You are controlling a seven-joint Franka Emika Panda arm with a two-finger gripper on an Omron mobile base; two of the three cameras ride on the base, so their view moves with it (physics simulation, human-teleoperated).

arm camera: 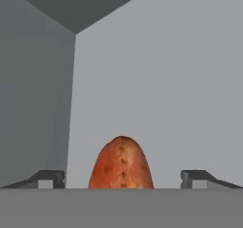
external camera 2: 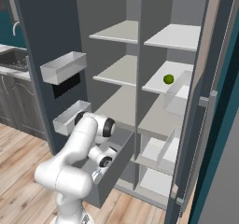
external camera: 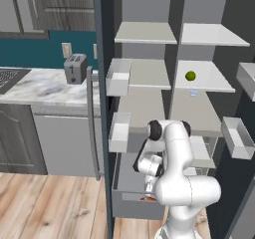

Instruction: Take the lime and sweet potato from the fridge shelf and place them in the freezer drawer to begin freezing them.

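From the left base view we see the lime [external camera: 190, 75] near the middle of a smooth light-grey fridge shelf [external camera: 214, 78]; the arm reaches into the open freezer drawer [external camera: 130, 203]. In the hand view, our gripper [arm camera: 122, 178] is spread, clear of the mottled sweet potato [arm camera: 121, 164] against the drawer's flat grey floor.

The lime [external camera: 190, 75] is bright green on a pale grey fridge shelf [external camera: 214, 81], the sweet potato [arm camera: 121, 164] is orange-red with dark speckles, and the freezer drawer [arm camera: 156, 80] is plain grey.
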